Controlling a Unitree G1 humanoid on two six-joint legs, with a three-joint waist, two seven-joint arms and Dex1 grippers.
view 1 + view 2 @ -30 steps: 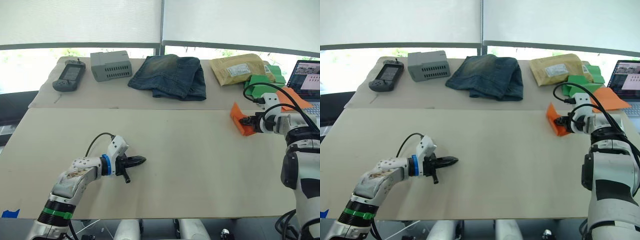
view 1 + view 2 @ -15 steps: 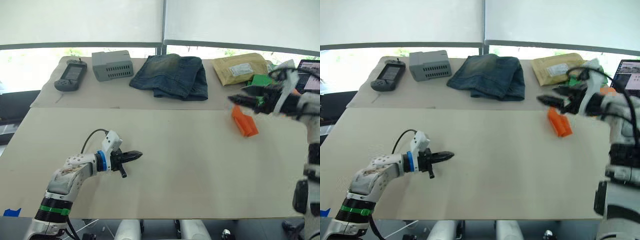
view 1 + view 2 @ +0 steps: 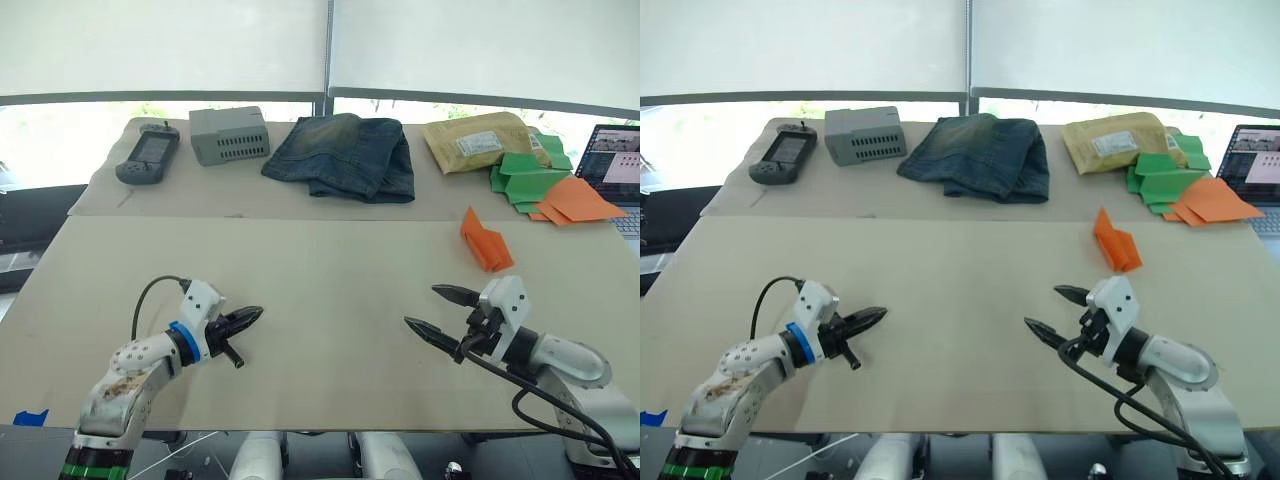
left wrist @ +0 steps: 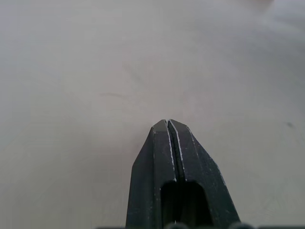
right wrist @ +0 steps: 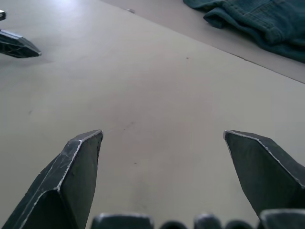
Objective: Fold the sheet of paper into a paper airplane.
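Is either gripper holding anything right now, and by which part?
Nothing is held. The right gripper is open over bare table; the left gripper is shut on nothing. The paper airplane lies free.

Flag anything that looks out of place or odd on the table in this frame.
The paper airplane lies alone on the table's right side, held by neither arm. The right end effector is open, well short of it; the left end effector is shut on nothing.

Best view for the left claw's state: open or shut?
Left wrist view: the left claw points straight along the camera, its fingers pressed together, shut on nothing. The eye views show it side-on over the table; the right wrist view catches its tip.
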